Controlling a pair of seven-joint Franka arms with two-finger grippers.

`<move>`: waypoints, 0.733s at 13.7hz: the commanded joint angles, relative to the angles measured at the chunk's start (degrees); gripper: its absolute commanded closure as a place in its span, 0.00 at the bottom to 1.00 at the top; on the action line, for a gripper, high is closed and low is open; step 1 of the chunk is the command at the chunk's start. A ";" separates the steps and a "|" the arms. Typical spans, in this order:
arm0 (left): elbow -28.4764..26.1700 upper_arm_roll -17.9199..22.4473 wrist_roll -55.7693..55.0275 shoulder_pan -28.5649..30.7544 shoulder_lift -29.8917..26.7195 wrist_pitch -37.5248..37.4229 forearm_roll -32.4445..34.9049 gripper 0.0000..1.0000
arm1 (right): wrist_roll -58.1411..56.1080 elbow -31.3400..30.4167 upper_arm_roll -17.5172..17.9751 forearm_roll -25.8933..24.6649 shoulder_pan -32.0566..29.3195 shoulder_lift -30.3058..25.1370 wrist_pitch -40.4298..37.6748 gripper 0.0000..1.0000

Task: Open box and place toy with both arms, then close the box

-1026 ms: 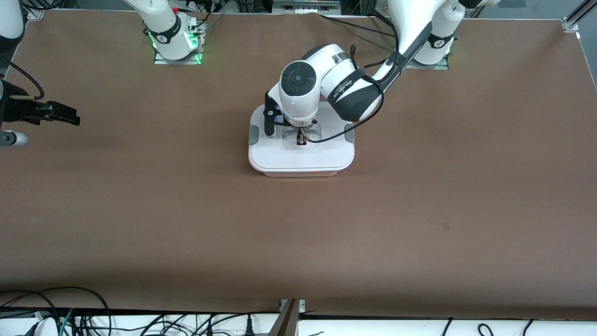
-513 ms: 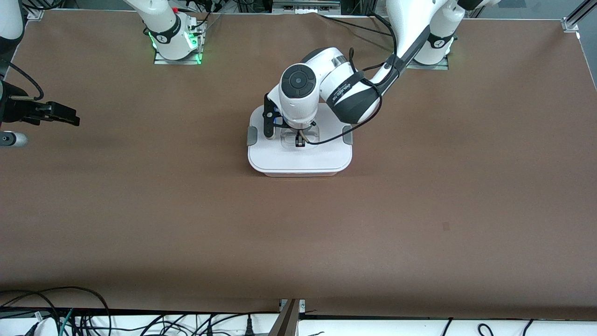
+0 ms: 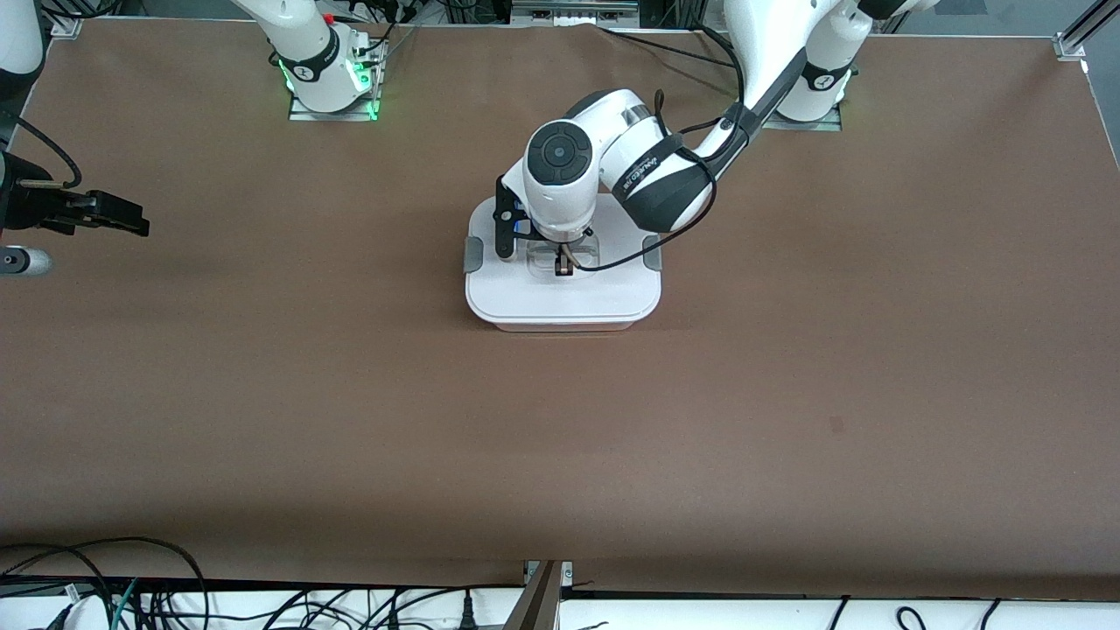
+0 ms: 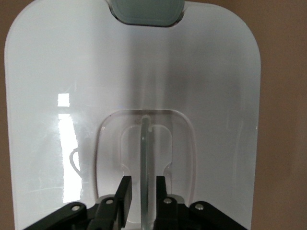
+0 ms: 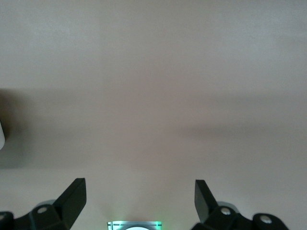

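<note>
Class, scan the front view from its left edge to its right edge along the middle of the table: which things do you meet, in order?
Right gripper → grey clip → left gripper on the lid handle → second grey clip.

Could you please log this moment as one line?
left pincer: opening around lid handle | box: closed | right pincer: open, waiting over bare table
</note>
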 commanded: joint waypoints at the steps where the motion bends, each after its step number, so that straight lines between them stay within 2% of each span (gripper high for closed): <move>1: -0.48 -0.14 -0.72 0.29 -1.74 -0.91 1.68 0.00 | 0.32 0.82 0.48 0.58 -0.71 0.21 0.03 0.00; 3: 0.22 -0.14 -0.89 0.81 -4.20 -4.58 1.16 0.00 | 0.32 0.82 0.48 0.58 -0.80 0.21 0.12 0.00; 5: 0.23 -0.23 -2.90 3.88 -7.62 -7.75 0.72 0.00 | 0.32 0.82 0.39 0.76 -0.89 0.21 0.12 0.00; 10: 0.66 -0.14 -21.95 10.99 -15.54 -18.13 0.81 0.00 | 0.40 1.08 0.13 1.72 -1.06 0.21 0.12 0.00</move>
